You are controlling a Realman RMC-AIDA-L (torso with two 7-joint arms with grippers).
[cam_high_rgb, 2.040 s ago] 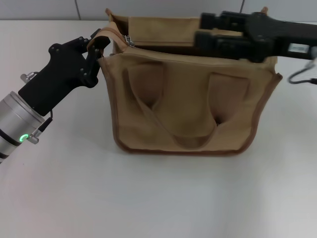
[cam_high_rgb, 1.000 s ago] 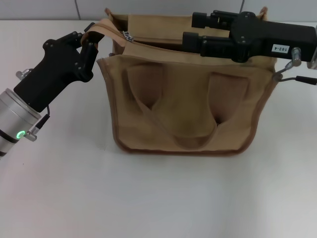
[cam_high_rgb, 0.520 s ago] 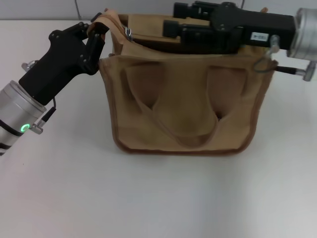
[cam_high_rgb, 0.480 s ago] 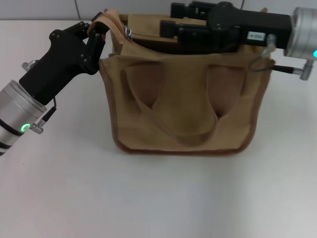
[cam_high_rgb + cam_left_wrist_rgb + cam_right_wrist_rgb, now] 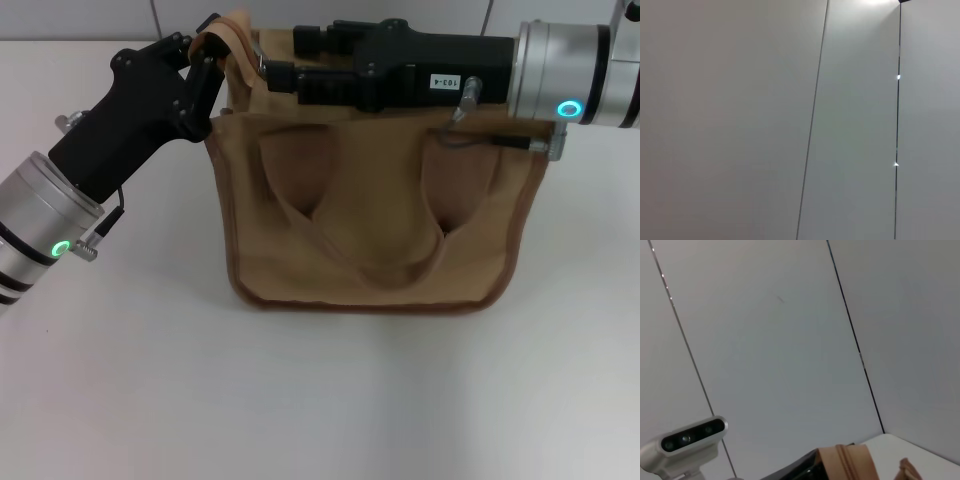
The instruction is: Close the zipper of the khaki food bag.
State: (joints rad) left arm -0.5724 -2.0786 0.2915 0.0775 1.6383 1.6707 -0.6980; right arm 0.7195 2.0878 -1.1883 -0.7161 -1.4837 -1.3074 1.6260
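The khaki food bag stands upright on the white table, with one looped handle facing me. Its top is open. The small silver zipper pull is at the bag's top left corner. My left gripper is at that corner, shut on the side strap, which loops over its fingers. My right gripper reaches in from the right along the bag's top. Its fingers are apart and its tips are just right of the pull. A khaki piece of the bag shows in the right wrist view.
A grey panelled wall runs behind the table's far edge. The left wrist view shows only wall panels. The right wrist view shows the wall and a white camera head. Bare table lies in front of the bag.
My right gripper has moved left along the bag's top, from the right half to just beside the zipper pull. My left gripper has kept hold of the strap and shifted slightly.
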